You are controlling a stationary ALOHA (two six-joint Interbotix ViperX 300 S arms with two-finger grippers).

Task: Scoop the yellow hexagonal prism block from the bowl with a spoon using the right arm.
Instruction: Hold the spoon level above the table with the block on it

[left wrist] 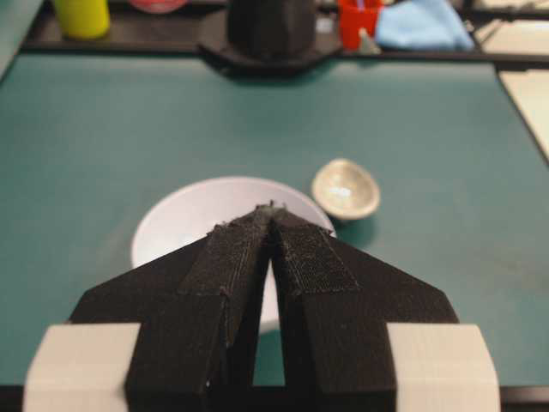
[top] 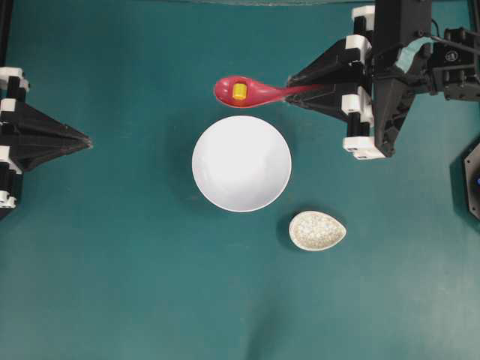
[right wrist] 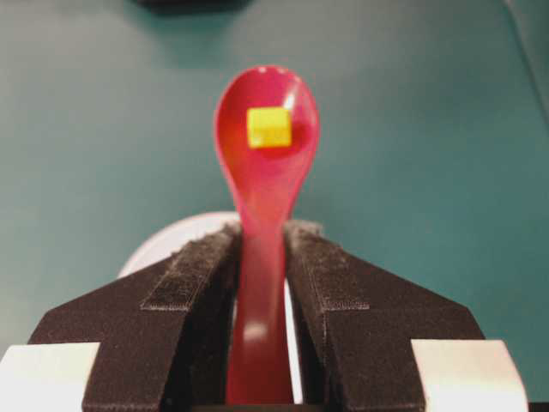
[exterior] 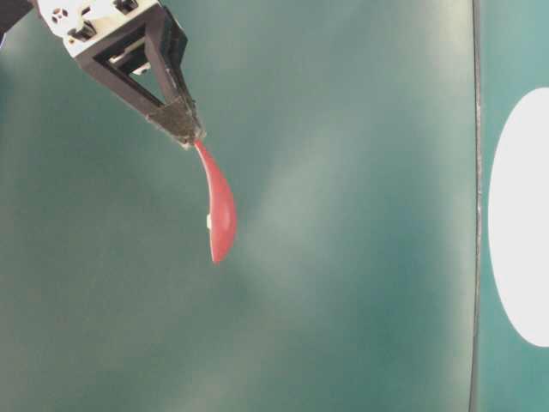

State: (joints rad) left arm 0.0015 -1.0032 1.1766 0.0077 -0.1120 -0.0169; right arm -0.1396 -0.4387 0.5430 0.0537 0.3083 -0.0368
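My right gripper [top: 294,85] is shut on the handle of the red spoon [top: 251,91] and holds it in the air beyond the far rim of the white bowl [top: 241,163]. The yellow hexagonal prism block [top: 239,91] lies in the spoon's scoop; it also shows in the right wrist view [right wrist: 268,127] inside the spoon [right wrist: 264,146]. The bowl looks empty. In the table-level view the spoon [exterior: 220,206] hangs from the right gripper [exterior: 190,137]. My left gripper [top: 85,140] is shut and empty at the left, pointing at the bowl [left wrist: 184,219].
A small speckled beige teardrop dish [top: 316,230] sits on the green table right of the bowl's near side. In the left wrist view a yellow cup [left wrist: 81,15], a red container [left wrist: 358,19] and a blue cloth [left wrist: 425,24] lie beyond the table's far edge.
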